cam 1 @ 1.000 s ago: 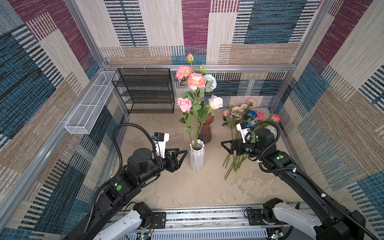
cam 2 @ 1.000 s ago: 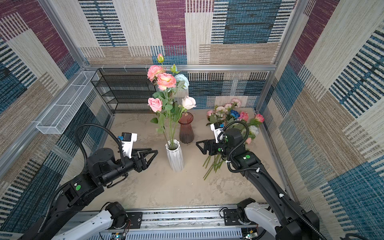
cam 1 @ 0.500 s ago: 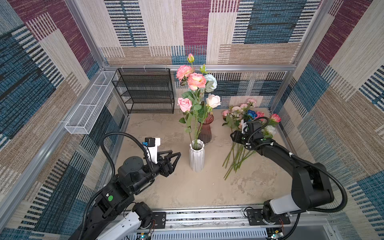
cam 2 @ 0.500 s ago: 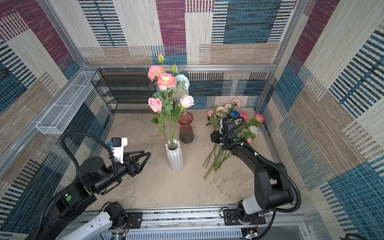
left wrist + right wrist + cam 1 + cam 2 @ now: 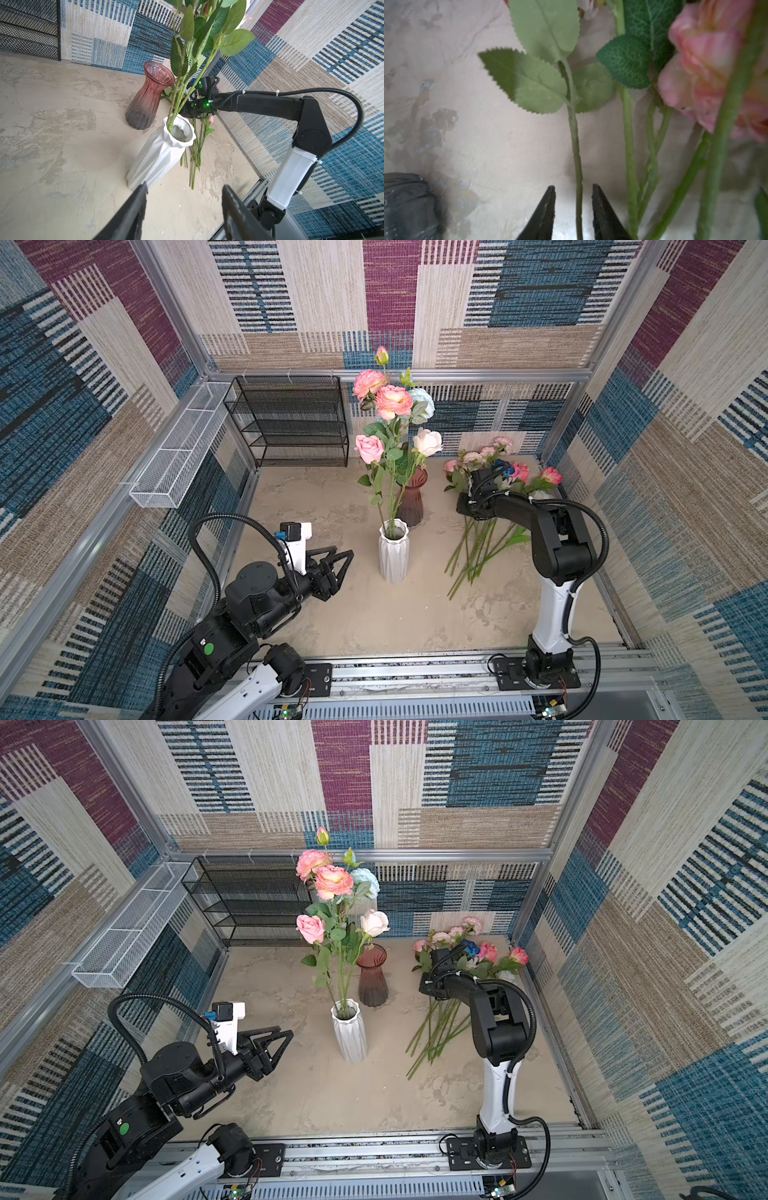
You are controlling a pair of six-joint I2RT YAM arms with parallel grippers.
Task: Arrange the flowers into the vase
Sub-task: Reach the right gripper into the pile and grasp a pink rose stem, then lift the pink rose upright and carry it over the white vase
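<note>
flowers (image 5: 392, 402), where are they?
- some stand in the white vase (image 5: 393, 556); the rest lie on the floor beside it.
- and the grippers?
- left gripper (image 5: 185, 189) gapes empty by the vase. right gripper (image 5: 573, 187) straddles one loose stem (image 5: 576, 145), fingers apart, not pinching.

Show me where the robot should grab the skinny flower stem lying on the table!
Grip the bare stem just below its leaves, coming straight down from above with the fingers on either side. It lies flat on the table and is thin and leafless there, so probably nothing soft gets squashed.
</note>
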